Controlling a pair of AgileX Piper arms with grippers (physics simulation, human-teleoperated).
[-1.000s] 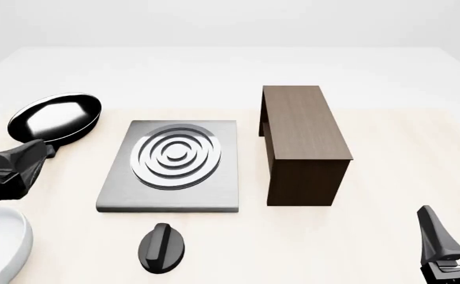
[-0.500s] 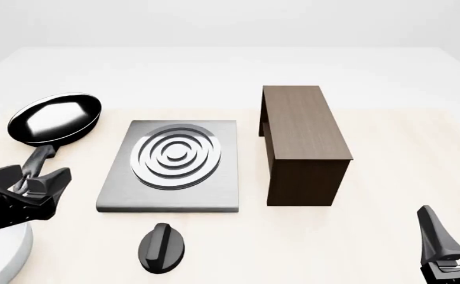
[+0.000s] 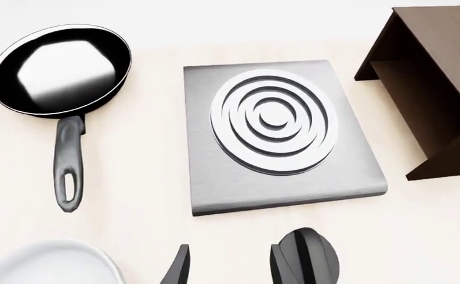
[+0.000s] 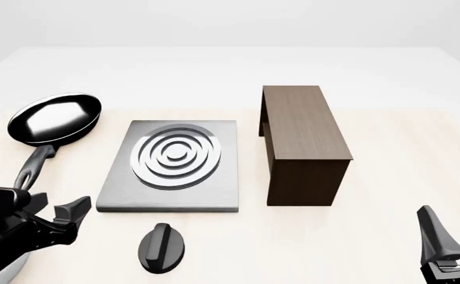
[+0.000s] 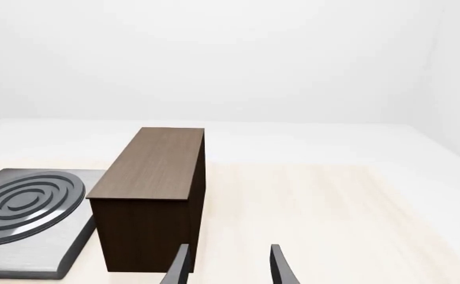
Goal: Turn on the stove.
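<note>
A brushed-grey stove (image 4: 169, 168) with raised silver burner rings (image 4: 175, 155) lies flat near the middle of the pale worktop (image 4: 388, 154), its separate black round knob (image 4: 162, 248) sitting just in front of it, close to the worktop's near edge and apart from the slab. The left claw (image 4: 66, 218) hangs low over the near-left part of the worktop, to the left of the knob and just off the stove's near-left corner; its fingers are spread apart and hold nothing, and in the left wrist view the knob (image 3: 305, 259) appears beside one dark fingertip (image 3: 178, 267), not between the pair. A black frying pan (image 4: 55, 119) rests toward the left edge, handle pointing to the near side. A white rounded dish (image 3: 45, 265) lies at the near-left corner, partly hidden by the arm. A dark brown wooden box (image 4: 303, 142) stands just right of the stove, not touching it. The right claw (image 5: 227, 263) sits at the near-right corner, fingers parted and empty, well apart from stove and knob.
</note>
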